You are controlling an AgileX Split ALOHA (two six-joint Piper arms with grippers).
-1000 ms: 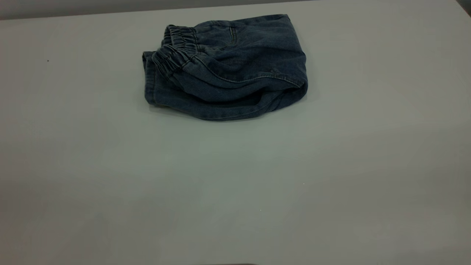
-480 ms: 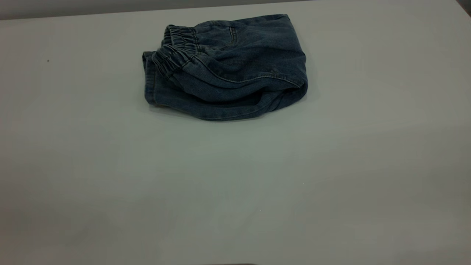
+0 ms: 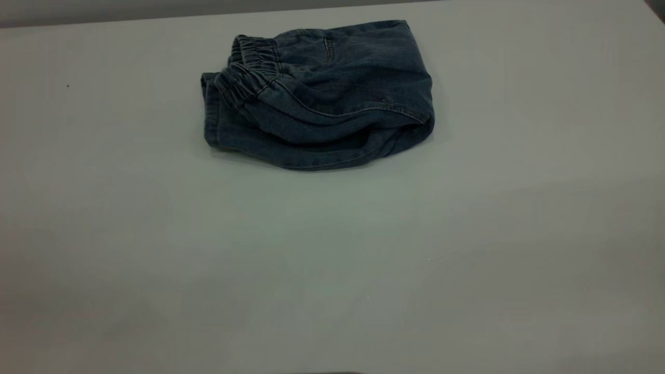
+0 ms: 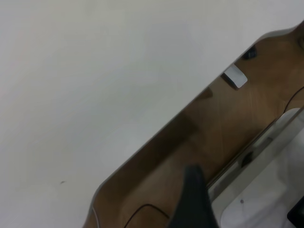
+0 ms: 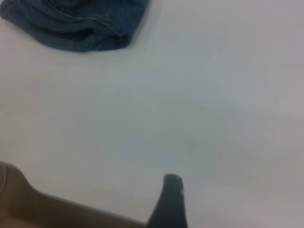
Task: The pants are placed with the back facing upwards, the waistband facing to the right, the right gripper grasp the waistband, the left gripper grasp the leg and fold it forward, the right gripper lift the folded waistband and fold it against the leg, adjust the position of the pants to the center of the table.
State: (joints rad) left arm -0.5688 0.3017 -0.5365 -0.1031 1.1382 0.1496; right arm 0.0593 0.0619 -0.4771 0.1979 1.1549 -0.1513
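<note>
folded pants (image 3: 322,98) on table (image 3: 332,259), waistband (image 3: 247,72) on top, both grippers withdrawn off the pants, finger state cannot tell

Table (image 3: 467,234) is a big flat pale grey surface; pants (image 3: 322,98) lie folded on it, only item resting there, toward the far edge and well apart from the near edge; waistband (image 3: 247,72) sits on top at pants' left end; rounded fold at their right end
</note>
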